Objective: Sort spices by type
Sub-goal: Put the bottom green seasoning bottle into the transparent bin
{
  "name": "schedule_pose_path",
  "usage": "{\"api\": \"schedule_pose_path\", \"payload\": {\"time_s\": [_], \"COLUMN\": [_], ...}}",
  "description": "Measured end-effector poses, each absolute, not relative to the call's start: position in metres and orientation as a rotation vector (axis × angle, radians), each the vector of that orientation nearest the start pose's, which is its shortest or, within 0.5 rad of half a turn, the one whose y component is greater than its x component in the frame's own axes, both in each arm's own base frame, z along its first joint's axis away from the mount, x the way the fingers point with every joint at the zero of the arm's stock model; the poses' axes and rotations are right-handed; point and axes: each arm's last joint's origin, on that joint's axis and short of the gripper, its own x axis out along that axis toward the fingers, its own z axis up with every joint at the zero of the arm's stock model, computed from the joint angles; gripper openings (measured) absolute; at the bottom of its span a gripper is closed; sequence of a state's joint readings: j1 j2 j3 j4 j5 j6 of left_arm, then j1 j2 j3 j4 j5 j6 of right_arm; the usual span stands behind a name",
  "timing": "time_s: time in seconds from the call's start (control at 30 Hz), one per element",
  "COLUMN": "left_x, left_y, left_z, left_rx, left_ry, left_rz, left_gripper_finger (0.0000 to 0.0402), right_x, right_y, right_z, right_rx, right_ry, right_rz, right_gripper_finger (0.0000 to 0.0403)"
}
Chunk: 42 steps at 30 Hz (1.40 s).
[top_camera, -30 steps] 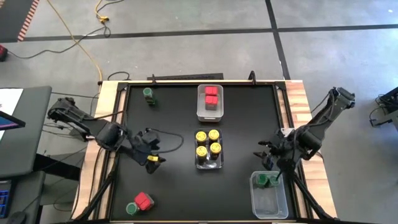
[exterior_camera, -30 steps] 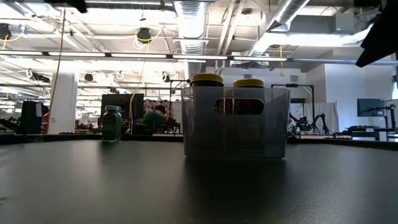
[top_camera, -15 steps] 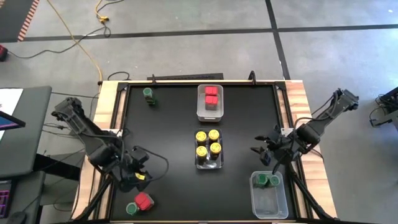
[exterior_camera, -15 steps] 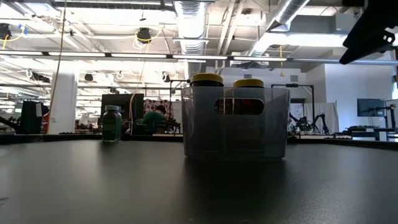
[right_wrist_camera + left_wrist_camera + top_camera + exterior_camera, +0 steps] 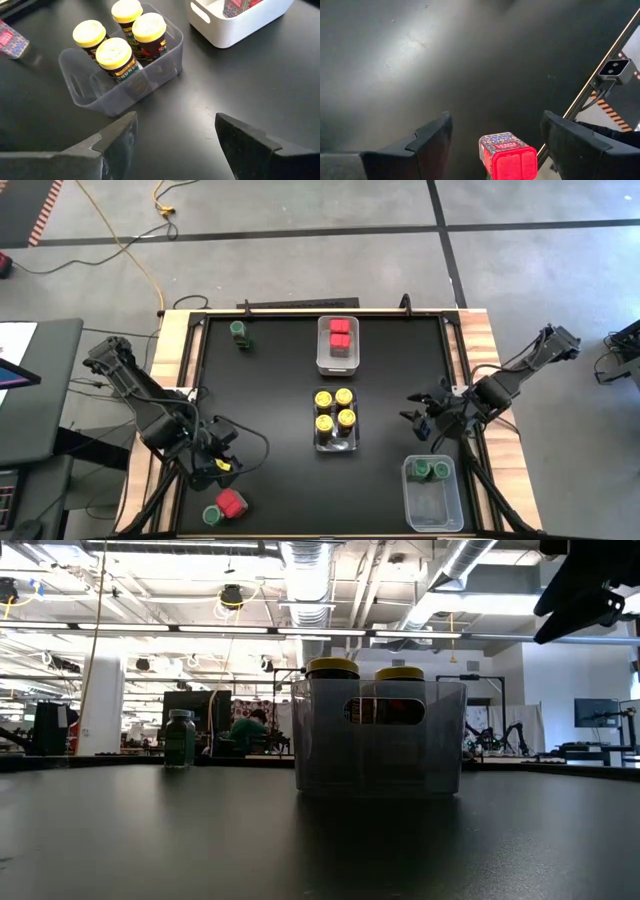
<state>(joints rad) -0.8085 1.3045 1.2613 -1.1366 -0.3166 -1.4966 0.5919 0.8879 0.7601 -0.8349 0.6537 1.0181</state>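
Black table holds three bins. Since a second ago the left gripper has swung to the near left, jaws wide and empty, above the red spice; a pick looks next. Right gripper, parted and empty, has backed off the green jars.

4 yellow-lidded jars upright at center; red containers 12 o'clock; green-lidded jars 5 o'clock; strays at 7 and 11.

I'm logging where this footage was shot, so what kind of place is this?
Probably a robotics lab or industrial workshop: exposed ceiling ducts, bare concrete floor with a yellow cable, and monitors behind the table.
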Motion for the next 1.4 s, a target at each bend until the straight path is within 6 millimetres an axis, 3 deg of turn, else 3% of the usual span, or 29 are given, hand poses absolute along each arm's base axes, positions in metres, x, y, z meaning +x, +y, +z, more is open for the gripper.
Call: {"api": "schedule_pose_path", "payload": {"time_s": [0.4, 0.8, 1.4], "left_x": [0.169, 0.178, 0.185], "left_y": [-0.164, -0.143, -0.137], "left_z": [0.318, 0.315, 0.316], "left_rx": [-0.515, -0.571, -0.486], "left_ry": [1.063, 1.072, 1.082], "left_rz": [0.26, 0.436, 0.378], "left_gripper_finger": [0.029, 0.029, 0.029], "right_x": [0.141, 0.144, 0.145], "right_y": [0.073, 0.067, 0.066], "right_z": [0.263, 0.264, 0.264], "right_rx": [0.414, 0.434, 0.435], "right_ry": [0.639, 0.623, 0.623], "right_rz": [-0.42, -0.458, -0.463], "right_gripper_finger": [0.0295, 0.0295, 0.0295]}}
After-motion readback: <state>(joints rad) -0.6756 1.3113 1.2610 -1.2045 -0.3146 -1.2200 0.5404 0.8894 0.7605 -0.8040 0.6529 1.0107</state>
